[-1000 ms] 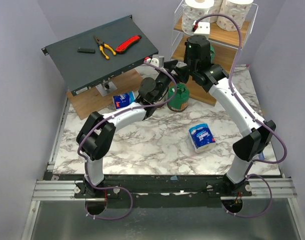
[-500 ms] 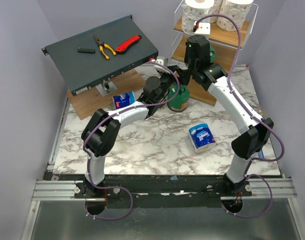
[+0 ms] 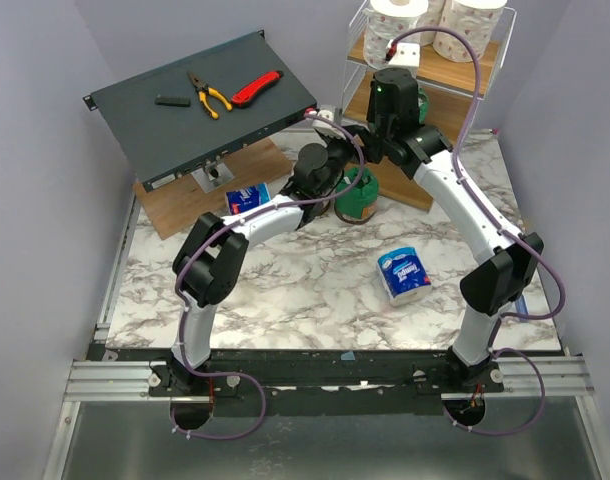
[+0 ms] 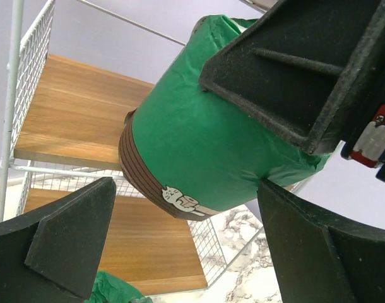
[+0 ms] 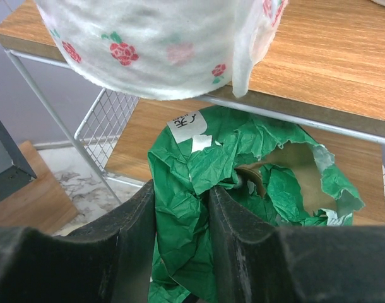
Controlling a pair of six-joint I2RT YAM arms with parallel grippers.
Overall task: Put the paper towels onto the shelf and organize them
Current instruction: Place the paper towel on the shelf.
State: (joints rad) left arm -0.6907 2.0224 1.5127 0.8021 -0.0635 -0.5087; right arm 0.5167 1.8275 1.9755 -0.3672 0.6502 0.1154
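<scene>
My right gripper (image 5: 183,196) is shut on the crumpled top wrapper of a green-wrapped roll (image 5: 243,189) and holds it in front of the shelf (image 5: 331,50). My left gripper (image 4: 186,186) is open, its jaws on either side of the base of this roll (image 4: 205,126), not touching it. A second green roll (image 4: 110,293) shows just below. In the top view both grippers, left (image 3: 340,150) and right (image 3: 363,148), meet above a green roll (image 3: 359,200) beside the shelf (image 3: 425,75). White pink-print rolls (image 3: 397,15) stand on the shelf's top.
One blue-and-white pack (image 3: 402,275) lies on the marble table, another (image 3: 248,198) by the flat wooden board (image 3: 175,210). The slanted dark grey box (image 3: 145,120) at back left carries pliers (image 3: 210,95) and a red knife (image 3: 255,88). A rose-print roll (image 5: 148,38) hangs over the shelf board.
My left arm has moved down a little, keeping its open gripper by the green roll held by the right gripper. The right arm has shifted only slightly.
</scene>
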